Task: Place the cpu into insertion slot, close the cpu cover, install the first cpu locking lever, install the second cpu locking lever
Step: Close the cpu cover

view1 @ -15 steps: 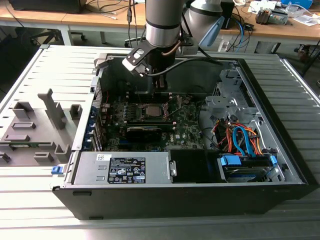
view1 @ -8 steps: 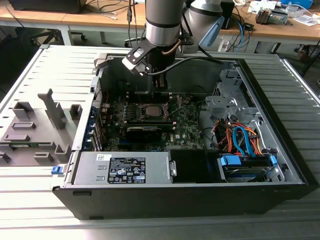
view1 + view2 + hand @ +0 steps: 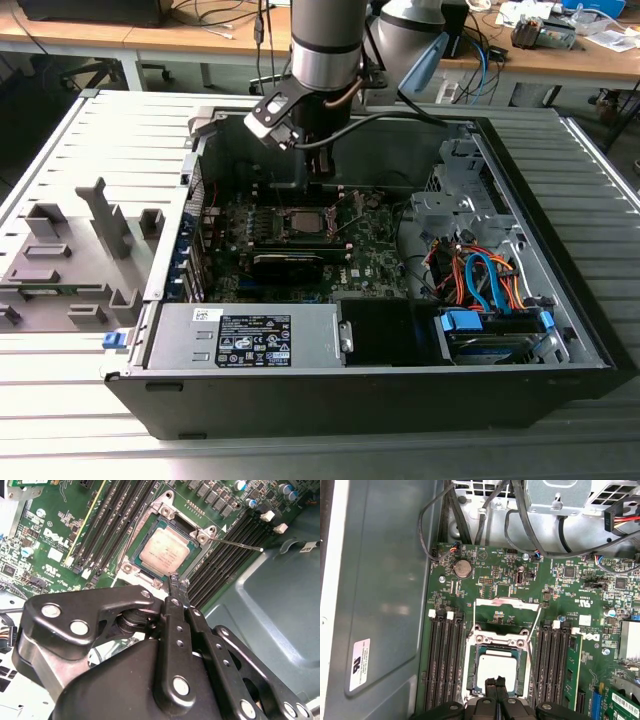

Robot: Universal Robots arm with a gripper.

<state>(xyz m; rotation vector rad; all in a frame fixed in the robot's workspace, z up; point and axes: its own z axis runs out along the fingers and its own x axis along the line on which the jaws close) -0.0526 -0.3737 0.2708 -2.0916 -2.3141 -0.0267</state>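
The cpu [image 3: 161, 551] [image 3: 495, 666], a small silver-grey square, lies flat in the socket on the green motherboard [image 3: 495, 580]. In the exterior view the socket [image 3: 301, 222] sits mid-board inside the open computer case. The cpu cover [image 3: 507, 602], a thin silvery frame with an open window, stands swung back off the socket. A thin metal locking lever [image 3: 240, 542] sticks out beside the socket, unlatched. My gripper [image 3: 177, 582] [image 3: 496, 682] [image 3: 315, 188] hovers just over the socket's edge, shut with nothing between its fingers.
Black memory slots [image 3: 442, 660] flank the socket on both sides. A long black card [image 3: 288, 262] lies in front of the socket, and a power supply [image 3: 250, 335] is at the case front. Cables and a drive cage [image 3: 480, 280] fill the exterior view's right. Grey fixtures [image 3: 70, 250] stand outside the case.
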